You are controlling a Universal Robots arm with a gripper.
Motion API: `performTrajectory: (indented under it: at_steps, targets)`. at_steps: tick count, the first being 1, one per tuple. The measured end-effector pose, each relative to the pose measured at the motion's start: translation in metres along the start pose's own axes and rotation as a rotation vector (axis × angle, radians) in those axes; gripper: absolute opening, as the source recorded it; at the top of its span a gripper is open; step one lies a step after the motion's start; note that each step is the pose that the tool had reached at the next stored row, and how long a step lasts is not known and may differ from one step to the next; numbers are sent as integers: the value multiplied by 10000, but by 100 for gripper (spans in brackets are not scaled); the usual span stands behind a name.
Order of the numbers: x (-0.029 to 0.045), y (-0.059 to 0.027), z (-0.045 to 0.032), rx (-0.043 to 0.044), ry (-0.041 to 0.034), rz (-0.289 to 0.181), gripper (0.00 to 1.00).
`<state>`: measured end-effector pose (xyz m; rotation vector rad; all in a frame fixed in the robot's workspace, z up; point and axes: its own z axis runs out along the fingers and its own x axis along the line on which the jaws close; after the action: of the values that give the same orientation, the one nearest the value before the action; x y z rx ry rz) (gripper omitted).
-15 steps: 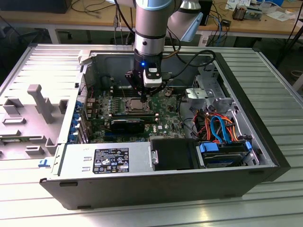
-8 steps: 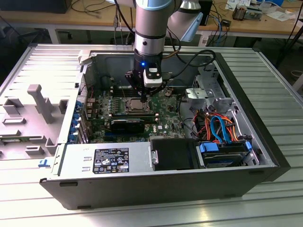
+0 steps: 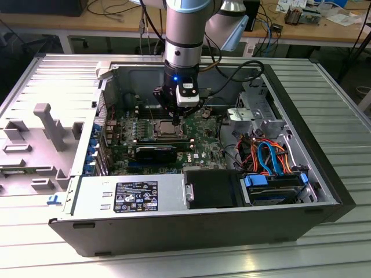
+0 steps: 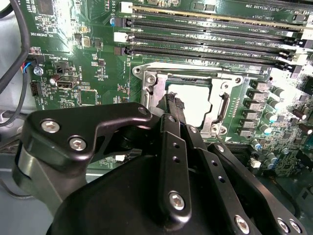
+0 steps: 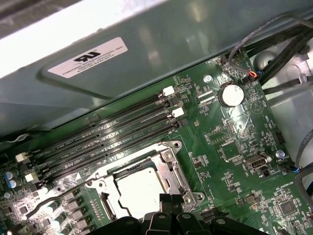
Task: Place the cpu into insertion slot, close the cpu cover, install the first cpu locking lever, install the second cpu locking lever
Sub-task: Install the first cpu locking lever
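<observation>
Pincer touching cpu cover edge, fingertips together.

Lab or electronics workshop — opened computer case on ribbed metal desk, cable-strewn wooden benches behind.

1 gripper | 1 cpu just ahead of its tips | 1 cpu cover around chip | 4 memory slots beyond | 1 coin cell farther off
</observation>
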<state>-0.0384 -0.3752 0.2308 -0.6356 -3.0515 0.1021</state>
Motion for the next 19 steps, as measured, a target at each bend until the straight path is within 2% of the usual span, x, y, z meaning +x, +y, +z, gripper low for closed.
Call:
performTrajectory:
  at_steps: [19]
  targets:
    - [0,0,0,2,-19,-268,11]
